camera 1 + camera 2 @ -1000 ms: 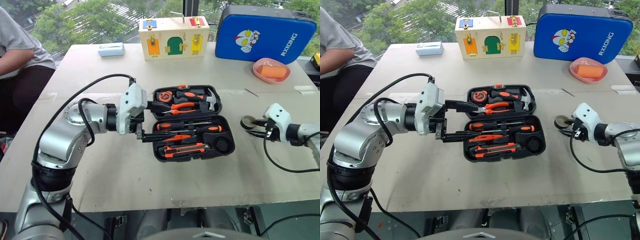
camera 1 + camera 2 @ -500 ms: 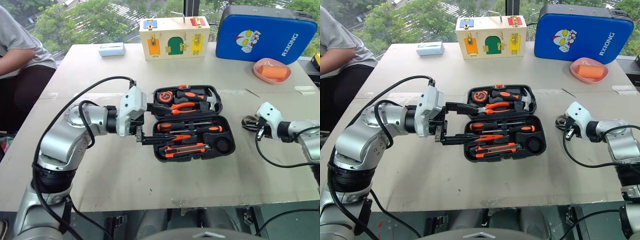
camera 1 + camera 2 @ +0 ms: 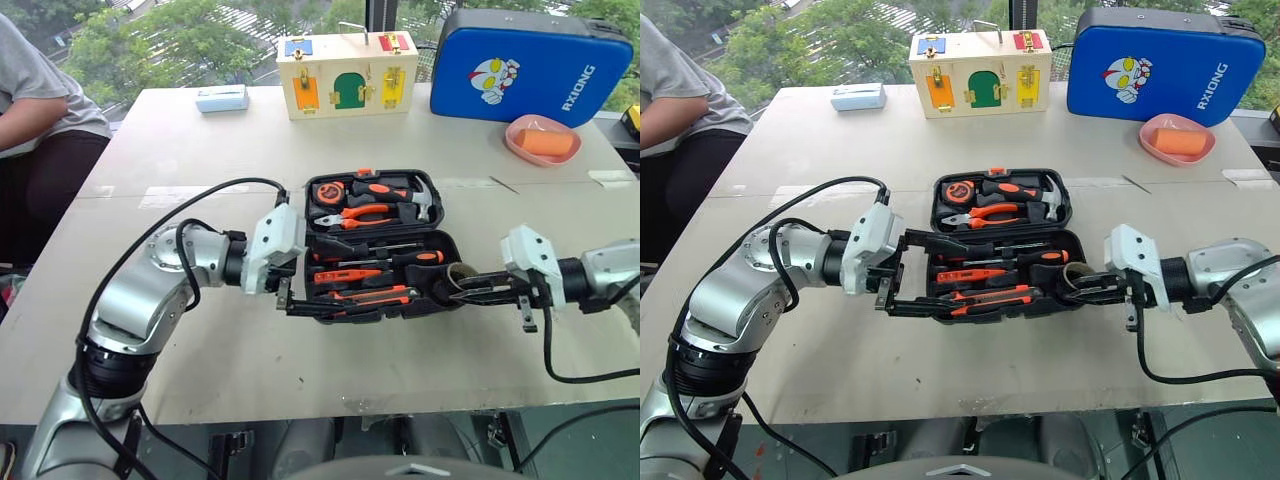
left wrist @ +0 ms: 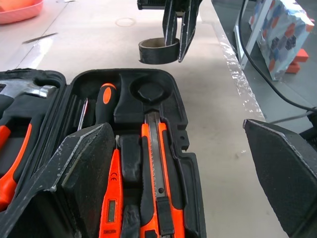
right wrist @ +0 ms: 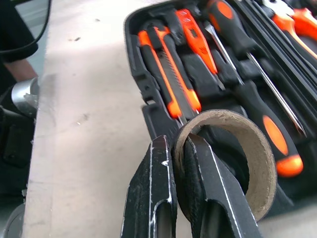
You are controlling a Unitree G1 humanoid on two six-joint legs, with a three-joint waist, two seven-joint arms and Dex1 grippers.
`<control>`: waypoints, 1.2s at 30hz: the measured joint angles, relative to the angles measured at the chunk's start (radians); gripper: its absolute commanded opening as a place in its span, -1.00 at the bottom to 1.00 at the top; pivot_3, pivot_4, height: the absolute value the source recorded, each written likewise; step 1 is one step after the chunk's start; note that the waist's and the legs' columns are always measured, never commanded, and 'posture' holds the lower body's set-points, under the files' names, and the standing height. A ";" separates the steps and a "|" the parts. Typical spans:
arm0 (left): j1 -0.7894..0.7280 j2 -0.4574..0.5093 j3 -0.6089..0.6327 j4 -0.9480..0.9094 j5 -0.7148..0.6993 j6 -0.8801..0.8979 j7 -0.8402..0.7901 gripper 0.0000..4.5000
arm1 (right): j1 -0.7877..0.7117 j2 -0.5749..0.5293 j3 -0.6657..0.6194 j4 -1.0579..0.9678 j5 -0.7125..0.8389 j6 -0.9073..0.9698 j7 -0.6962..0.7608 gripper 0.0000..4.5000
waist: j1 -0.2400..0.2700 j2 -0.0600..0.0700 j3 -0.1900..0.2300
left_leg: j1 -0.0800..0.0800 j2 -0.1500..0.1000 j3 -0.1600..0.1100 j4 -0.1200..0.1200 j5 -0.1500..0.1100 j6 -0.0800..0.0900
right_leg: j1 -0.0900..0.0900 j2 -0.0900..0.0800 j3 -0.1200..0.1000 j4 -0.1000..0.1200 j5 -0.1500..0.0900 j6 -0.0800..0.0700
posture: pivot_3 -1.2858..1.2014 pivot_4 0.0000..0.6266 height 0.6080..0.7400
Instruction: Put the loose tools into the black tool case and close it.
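Note:
The black tool case lies open in the middle of the table. Its near half holds two screwdrivers, an orange tester and the utility knife. My right gripper is shut on the wall of the tape roll. It holds the roll just above the case's right end, by the round recess. My left gripper is open, with one finger on each side of the near half's left end. A hammer and pliers sit in the far half.
At the back stand a wooden lock box, a blue padded case, a pink dish and a small white box. A person sits at the far left. Bare table lies in front of the case.
My right gripper shut on the tape roll on the table at the right, lifted it and swung it left to the case's right end. My left gripper sank slightly at the case's left end.

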 measured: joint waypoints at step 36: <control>-0.024 0.005 -0.006 0.001 0.007 0.002 0.028 1.00 | -0.056 -0.030 0.087 -0.016 -0.051 0.056 -0.019 0.52 | 0.002 -0.001 0.000 | -0.001 0.000 0.000 0.000 0.000 0.000 | -0.001 0.000 0.000 0.000 0.000 0.000 | 0.03 -0.52 0.93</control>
